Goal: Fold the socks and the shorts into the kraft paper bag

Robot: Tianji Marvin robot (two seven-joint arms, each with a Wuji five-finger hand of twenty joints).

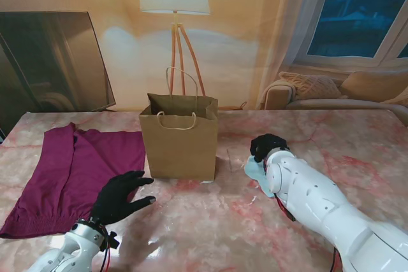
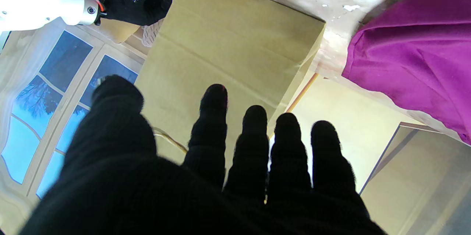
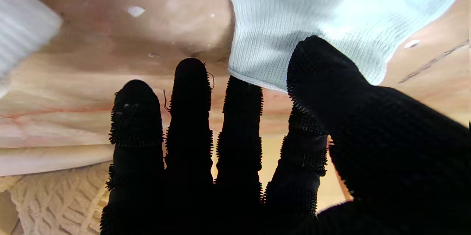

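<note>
Socks (image 1: 257, 175): pale blue, right of the bag (image 1: 179, 146), mostly under the right hand (image 1: 266, 146).
Shorts (image 1: 70, 173): purple, flat, left of the bag.
Right hand: fingers straight and apart, thumb over the sock edge; grip cannot be told.
Left hand (image 1: 120, 196): spread, empty, near the bag.
Risk: the upright bag may tip if nudged; socks may slip from a loose pinch.
Hidden: sock count, bag interior.
</note>
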